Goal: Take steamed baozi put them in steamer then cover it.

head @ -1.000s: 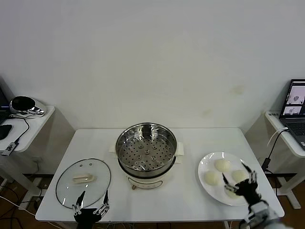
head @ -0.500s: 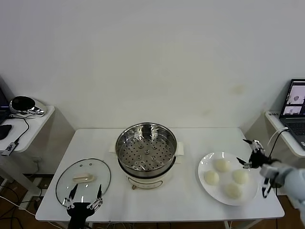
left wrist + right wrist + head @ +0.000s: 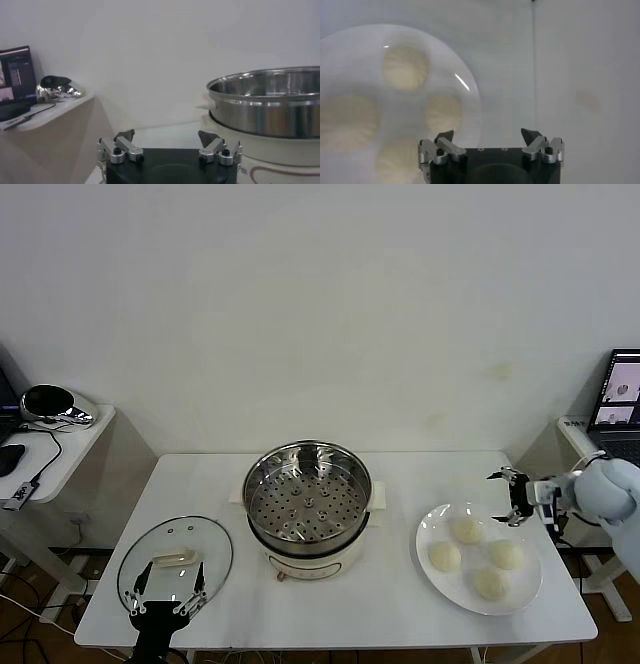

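Note:
Four cream-white baozi (image 3: 465, 530) lie on a flat white plate (image 3: 452, 589) at the table's right. The steel steamer (image 3: 307, 499) stands empty in the middle on its white pot base. The glass cover (image 3: 175, 562) lies flat at the front left. My right gripper (image 3: 508, 496) is open and empty, just beyond the plate's far right edge. Its wrist view shows the baozi (image 3: 405, 67) on the plate (image 3: 470, 100) ahead of the open gripper (image 3: 488, 135). My left gripper (image 3: 165, 589) is open over the cover's near edge; its wrist view shows the gripper (image 3: 166, 137) and the steamer (image 3: 270, 107).
A side table with a black and silver device (image 3: 55, 404) stands at the left. A laptop (image 3: 622, 399) sits on a side table at the right, close to my right arm. The table's front edge is just behind my left gripper.
My right gripper has swung from over the plate's near part to beyond its far right edge. My left gripper has shifted slightly left and up.

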Tool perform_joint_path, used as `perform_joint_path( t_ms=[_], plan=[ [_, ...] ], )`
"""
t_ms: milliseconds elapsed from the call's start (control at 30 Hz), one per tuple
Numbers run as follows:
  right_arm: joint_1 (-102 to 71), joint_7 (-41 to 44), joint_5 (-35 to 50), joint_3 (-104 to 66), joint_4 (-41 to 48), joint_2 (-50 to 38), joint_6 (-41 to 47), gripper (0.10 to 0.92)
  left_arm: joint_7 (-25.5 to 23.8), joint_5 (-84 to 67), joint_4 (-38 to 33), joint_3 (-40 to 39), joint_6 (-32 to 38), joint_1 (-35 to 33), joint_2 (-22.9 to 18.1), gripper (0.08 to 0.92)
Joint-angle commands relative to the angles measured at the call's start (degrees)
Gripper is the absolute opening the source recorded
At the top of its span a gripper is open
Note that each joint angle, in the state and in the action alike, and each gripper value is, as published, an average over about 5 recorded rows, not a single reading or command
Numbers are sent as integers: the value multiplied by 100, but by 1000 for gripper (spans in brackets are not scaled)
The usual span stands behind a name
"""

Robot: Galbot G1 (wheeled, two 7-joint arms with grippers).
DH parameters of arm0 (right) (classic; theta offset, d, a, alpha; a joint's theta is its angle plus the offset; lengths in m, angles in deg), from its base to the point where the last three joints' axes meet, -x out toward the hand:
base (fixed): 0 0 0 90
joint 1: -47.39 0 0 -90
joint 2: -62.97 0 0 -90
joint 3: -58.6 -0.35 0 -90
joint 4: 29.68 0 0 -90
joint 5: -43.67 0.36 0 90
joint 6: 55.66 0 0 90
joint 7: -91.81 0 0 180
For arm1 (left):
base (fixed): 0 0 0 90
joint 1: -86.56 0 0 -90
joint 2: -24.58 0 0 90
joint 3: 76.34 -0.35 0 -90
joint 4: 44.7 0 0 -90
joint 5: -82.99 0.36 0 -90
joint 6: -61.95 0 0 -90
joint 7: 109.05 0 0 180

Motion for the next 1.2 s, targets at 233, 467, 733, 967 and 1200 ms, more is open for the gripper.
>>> perform_joint_path(
  t_ms=[233,467,733,967,1200],
  plan=[
    [1827,594,299,2605,1128,421,-15,823,-22,23,55,106,-39,142,18,823],
    [1706,488,219,2672,1223,658,87,823,-24,28,45,121,-32,120,8,823],
    [1627,384,6,2645,1410,940,126,823,-26,26,32,133,-10,116,-3,823],
    [1605,348,-82,2660,1535,1093,199,823,-24,21,18,143,-4,117,-10,823],
    [1550,340,-160,2667,1612,1180,264,780,-17,20,18,147,6,115,-18,823]
  ],
)
